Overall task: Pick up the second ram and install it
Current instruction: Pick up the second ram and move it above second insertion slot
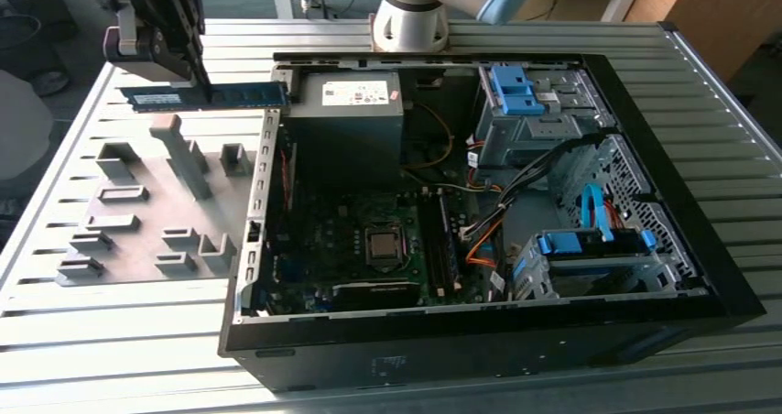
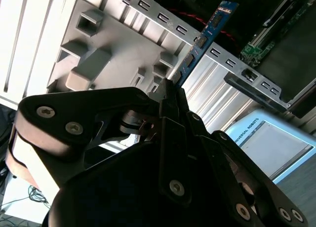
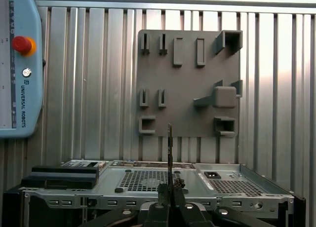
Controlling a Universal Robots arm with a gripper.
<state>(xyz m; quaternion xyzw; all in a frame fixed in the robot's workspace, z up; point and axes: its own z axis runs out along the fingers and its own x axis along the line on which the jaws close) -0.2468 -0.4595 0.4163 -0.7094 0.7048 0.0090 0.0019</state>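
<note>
The second ram [image 1: 238, 94] is a long blue stick held level in the air, above the grey holder plate [image 1: 146, 212] and just outside the open computer case's [image 1: 684, 249] back corner on the exterior view's left. My gripper [image 1: 200, 84] is shut on it near its middle. In the second wrist view the ram [image 2: 207, 32] reaches out from between the black fingers [image 2: 168, 96] towards the case wall. The first wrist view has the ram [image 3: 169, 148] edge-on, rising from the gripper [image 3: 169, 193]. The motherboard's memory slots [image 1: 440, 240] lie inside the case.
Grey holder blocks [image 1: 183, 153] stand on the plate [image 3: 187, 84]. The case holds a power supply [image 1: 346, 98], loose cables [image 1: 514, 203] and blue drive-bay latches [image 1: 587, 242]. A teach pendant [image 3: 17, 64] lies on the ribbed metal table [image 1: 73, 341] to the left of the plate in the first wrist view.
</note>
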